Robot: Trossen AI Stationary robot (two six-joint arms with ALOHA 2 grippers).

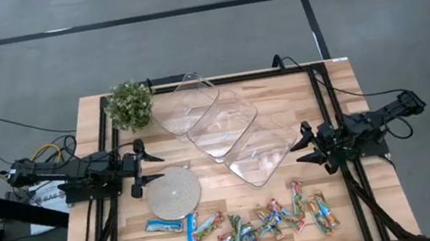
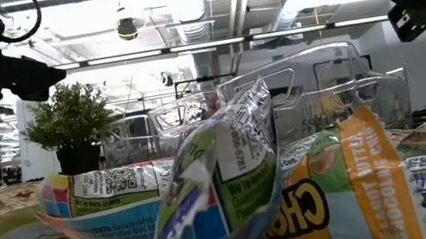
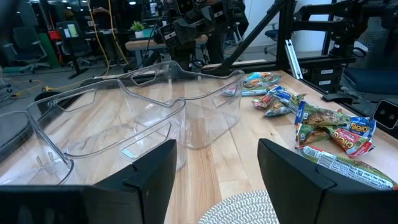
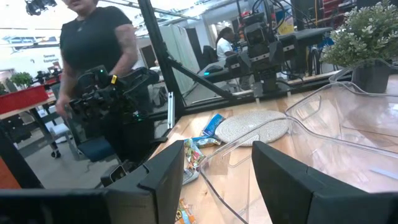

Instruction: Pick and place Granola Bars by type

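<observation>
A: So, what's the risk from here?

B: Mostly the clutter. Granola Bars (image 1: 243, 221) lie in a row along the table's 6 o'clock edge, and the multicoloured ones around the middle overlap and cross each other. Going down into that heap, a claw could prob. pinch two wrappers at once, or drag a neighbour along.

A: And the claws rn?

B: Both released, nothing held. Left gripper (image 1: 152, 169) hovers at the table's 9 o'clock side, just past the woven disc (image 1: 173, 192). Right gripper (image 1: 303, 148) is at 3 o'clock, close to the nearest clear tray (image 1: 261, 156).

A: Anything else to go wrong?

B: Wrong type in the wrong tray, I'd guess. Three trays (image 1: 196, 110) overlap in a diagonal chain from 12 toward 3 o'clock, so a bar dropped near a shared rim could slip into the next one. Right arm could also nudge that near tray on the way down.

A: Which way do the bars point?

B: Mixed. The blue-and-white bar (image 1: 165, 224) at the 7 o'clock end has its long axis running 9-to-3, flat on the wood. The next one (image 1: 191, 231) runs roughly 12-to-6. Those at the 5 o'clock end (image 1: 323, 211) stand near 12-to-6 too, slightly tilted; the middle ones lie at all angles.

A: So wrist needs turning per bar.

B: Likely, yes.
</observation>
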